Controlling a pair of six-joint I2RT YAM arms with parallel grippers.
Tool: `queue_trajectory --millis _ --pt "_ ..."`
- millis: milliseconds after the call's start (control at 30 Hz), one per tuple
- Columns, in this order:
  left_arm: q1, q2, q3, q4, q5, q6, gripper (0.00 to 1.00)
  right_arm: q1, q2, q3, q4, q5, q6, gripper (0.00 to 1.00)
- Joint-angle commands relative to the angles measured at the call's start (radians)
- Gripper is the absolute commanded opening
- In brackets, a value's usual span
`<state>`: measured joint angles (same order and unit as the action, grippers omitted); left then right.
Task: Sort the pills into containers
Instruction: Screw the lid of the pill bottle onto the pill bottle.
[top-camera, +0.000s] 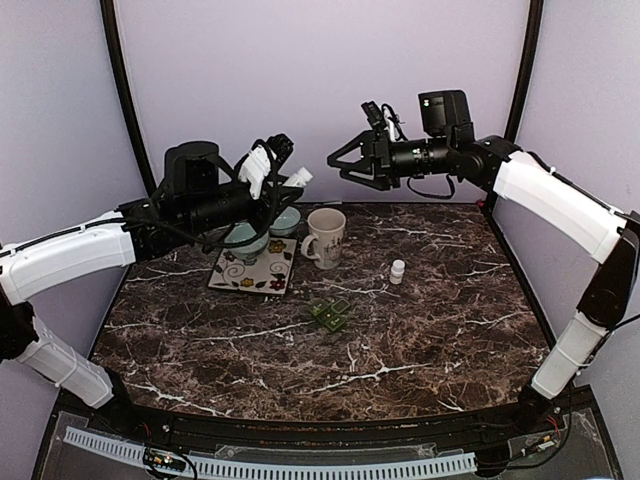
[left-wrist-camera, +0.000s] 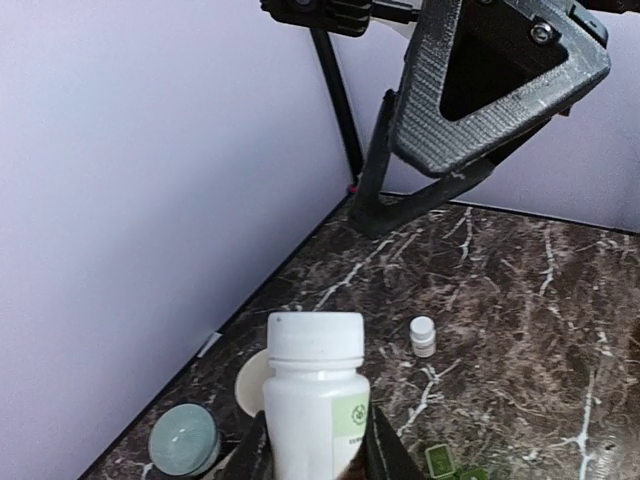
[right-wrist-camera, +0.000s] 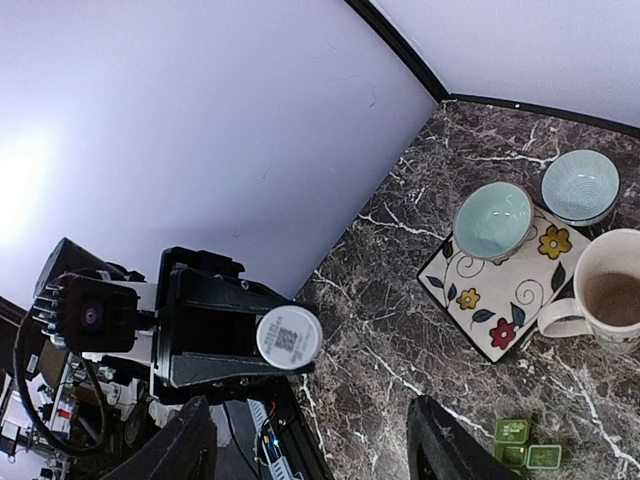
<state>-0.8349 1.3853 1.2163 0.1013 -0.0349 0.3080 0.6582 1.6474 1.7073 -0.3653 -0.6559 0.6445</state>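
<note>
While left gripper (left-wrist-camera: 320, 455) clamps white bottle (left-wrist-camera: 316, 385), base cut off | right gripper (top-camera: 341, 161) spread wide, empty

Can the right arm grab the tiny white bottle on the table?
Probably yes. The right gripper is open and empty, and the tiny bottle stands alone, apart from the mug, with nothing above it.

Glossy marble table (top-camera: 420, 330), smooth plastic bottle (left-wrist-camera: 315, 400)

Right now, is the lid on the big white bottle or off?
On. The white bottle held in the left jaws has its white cap sitting squarely on top.
</note>
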Motion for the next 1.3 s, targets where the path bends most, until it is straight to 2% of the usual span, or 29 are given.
queue_trajectory --millis 0,133,300,433,733,1267 --pt "0.065 0.044 0.119 -0.204 0.393 -0.148 0.0 -0.003 -0.033 -0.017 0.044 -0.018 -0.05 0.65" --pt "0.117 0.142 0.249 -0.348 0.657 -0.211 0.0 -0.003 -0.035 -0.022 0.013 -0.006 -0.107 0.65" --pt "0.172 0.233 0.323 -0.367 0.945 -0.33 0.0 -0.002 -0.044 -0.034 0.008 -0.014 -0.133 0.65" --pt "0.204 0.271 0.336 -0.328 1.071 -0.412 0.0 -0.001 -0.047 -0.035 -0.014 -0.011 -0.15 0.65" --pt "0.253 0.286 0.323 -0.182 1.185 -0.551 0.0 0.023 -0.042 -0.044 -0.083 0.012 -0.195 0.65" --pt "0.254 0.319 0.339 -0.173 1.227 -0.573 0.0 0.07 -0.013 -0.003 -0.105 0.003 -0.197 0.61"
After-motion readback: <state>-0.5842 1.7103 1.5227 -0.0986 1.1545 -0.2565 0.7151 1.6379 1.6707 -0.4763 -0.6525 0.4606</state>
